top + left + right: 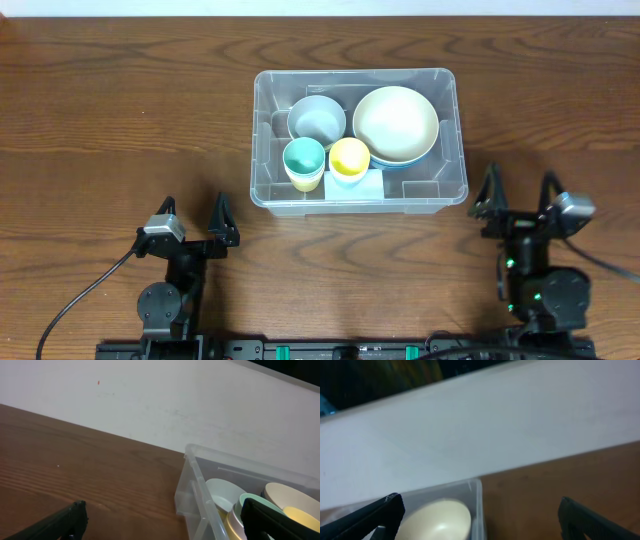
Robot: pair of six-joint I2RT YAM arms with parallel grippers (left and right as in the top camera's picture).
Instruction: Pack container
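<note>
On the container (265, 150), a white label (368, 185) at 6 o'clock, unreadable, is shown only overhead, the white wall (150, 400) mostly from the wrists; left fingers (221, 211) and right fingers (488, 190) are held spread.

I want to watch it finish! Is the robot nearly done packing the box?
Probably. Done: grey bowl, cream bowl, teal cup and yellow cup sit inside the container. In hand: nothing; left end effector and right end effector are open, empty. Left: nothing more shows outside.
</note>
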